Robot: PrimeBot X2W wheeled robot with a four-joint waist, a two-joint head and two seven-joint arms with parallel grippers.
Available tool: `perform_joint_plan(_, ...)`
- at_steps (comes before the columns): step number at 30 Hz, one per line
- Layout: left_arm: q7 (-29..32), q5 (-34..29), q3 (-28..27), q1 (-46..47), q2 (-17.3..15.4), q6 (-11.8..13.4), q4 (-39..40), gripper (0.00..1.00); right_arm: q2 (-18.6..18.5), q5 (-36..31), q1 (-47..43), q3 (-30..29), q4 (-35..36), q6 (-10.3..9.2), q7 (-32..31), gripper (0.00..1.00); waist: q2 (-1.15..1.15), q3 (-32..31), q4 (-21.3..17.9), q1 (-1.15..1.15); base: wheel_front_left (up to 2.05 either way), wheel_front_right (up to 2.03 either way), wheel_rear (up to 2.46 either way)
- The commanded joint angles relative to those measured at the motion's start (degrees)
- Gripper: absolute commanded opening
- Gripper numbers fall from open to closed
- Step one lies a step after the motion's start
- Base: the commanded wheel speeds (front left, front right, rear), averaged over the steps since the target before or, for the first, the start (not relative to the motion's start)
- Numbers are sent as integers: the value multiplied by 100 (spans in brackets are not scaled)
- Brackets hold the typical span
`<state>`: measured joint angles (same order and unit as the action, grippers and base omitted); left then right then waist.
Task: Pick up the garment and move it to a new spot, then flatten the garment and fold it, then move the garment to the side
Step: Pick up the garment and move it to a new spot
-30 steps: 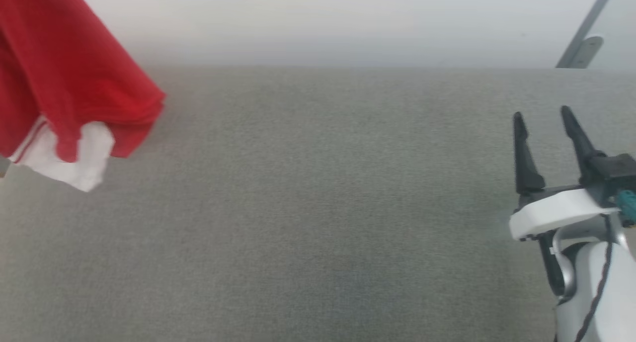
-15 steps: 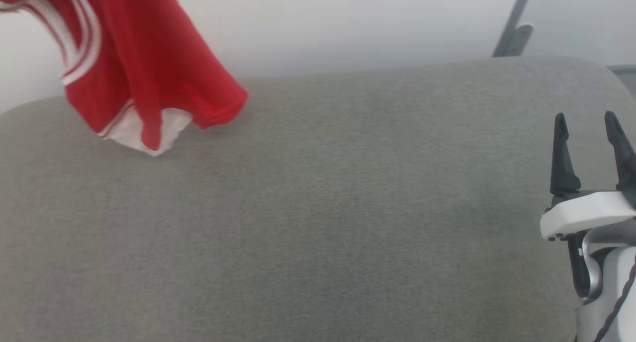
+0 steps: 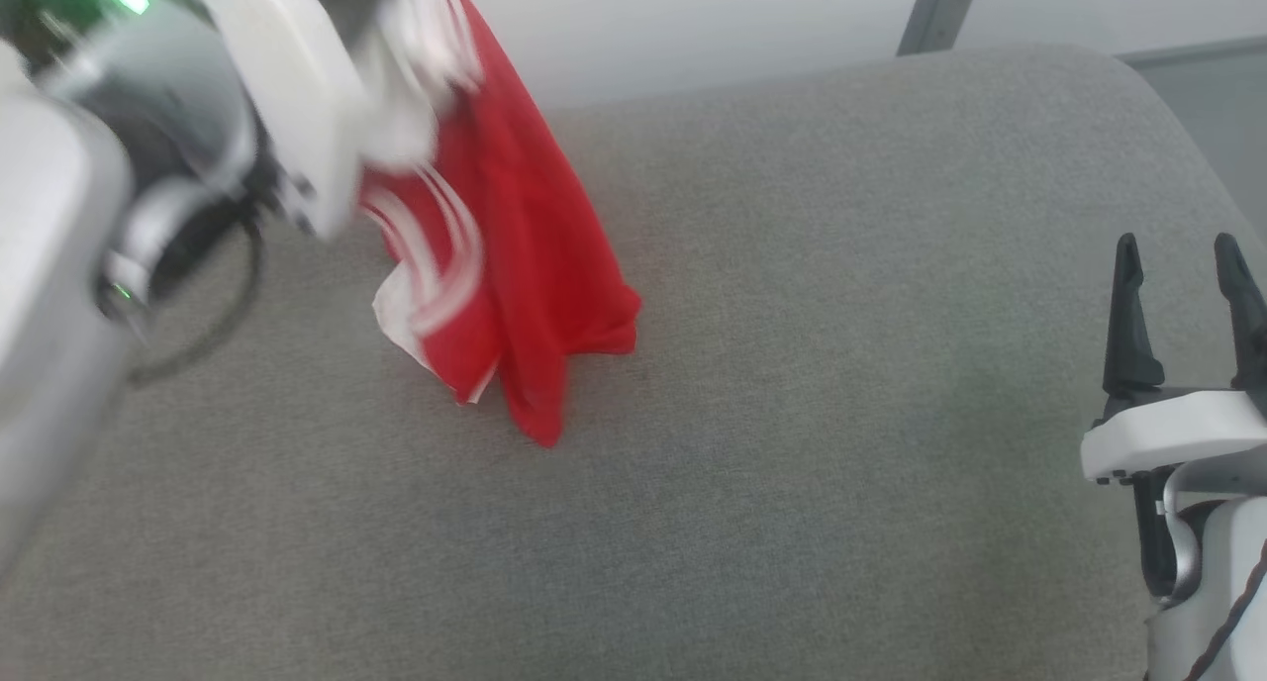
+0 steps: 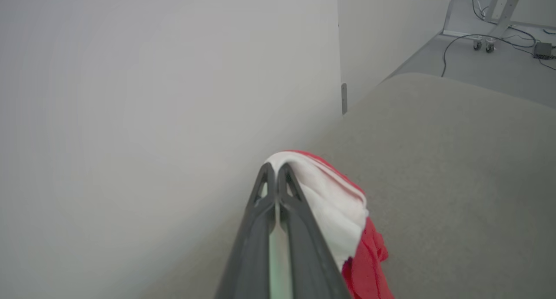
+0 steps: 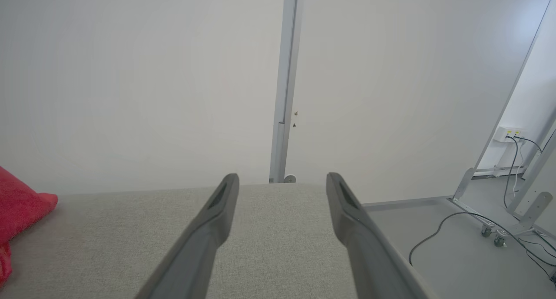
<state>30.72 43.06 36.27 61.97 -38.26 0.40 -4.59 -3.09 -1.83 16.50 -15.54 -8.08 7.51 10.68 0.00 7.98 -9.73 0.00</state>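
Spanning the scene, the grey padded bench (image 3: pixel 841 443) has the garment (image 3: pixel 535 265) dangling over its left part, soft, light and limp, likely best gripped at a hem or corner, its white end pinched in the left jaws while the right jaws stand apart, empty.

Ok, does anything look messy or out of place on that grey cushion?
Only the garment: it hangs crumpled in a bunch from the left end effector, which is shut on its white end, over the grey cushion. The right end effector is open and empty. Nothing looks spilled or damaged.
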Motion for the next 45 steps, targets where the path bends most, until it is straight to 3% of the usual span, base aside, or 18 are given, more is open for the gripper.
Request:
perform_joint_plan(1, 253, 193, 124, -357, 33, 132, 118, 0, 28, 96, 16, 12, -79, -4, 75, 100, 0, 90, -77, 0, 0, 0, 0)
perform_joint_plan(9, 681, 442, 502, -1344, 40, 492, 332, 0, 27, 298, 45, 124, -318, -4, 217, 100, 0, 280, -193, 0, 0, 0, 0)
perform_joint_plan(15, 637, 562, 738, -1922, 188, 563, -47, 0, 26, 407, 163, 251, -582, -4, 316, 100, 0, 398, -271, 0, 0, 0, 0)
perform_joint_plan(32, 249, 707, 1294, -2288, 1126, 25, -2077, 0, 26, 405, 432, 551, -1041, -4, 448, 100, 0, 329, -350, 0, 0, 0, 0)
perform_joint_plan(33, 203, 717, 1306, -2281, 1155, -31, -2152, 16, 27, 395, 425, 559, -1061, -4, 451, 100, 0, 295, -342, 0, 0, 0, 0)
perform_joint_plan(34, 156, 714, 1320, -2262, 1180, -114, -2196, 41, 26, 380, 405, 562, -1078, -4, 454, 100, 0, 254, -330, 0, 0, 0, 0)
perform_joint_plan(35, 108, 742, 1308, -2251, 1212, -176, -2240, 76, 26, 355, 375, 564, -1090, -4, 456, 100, 0, 208, -312, 0, 0, 0, 0)
perform_joint_plan(36, 61, 774, 1278, -2241, 1234, -229, -2272, 100, 25, 334, 338, 553, -1104, -4, 458, 100, 0, 156, -289, 0, 0, 0, 0)
perform_joint_plan(45, -711, 751, 970, -2319, 994, -281, -1918, 100, 27, 162, 57, 503, -1069, -4, 459, 100, 0, -352, -21, 0, 0, 0, 0)
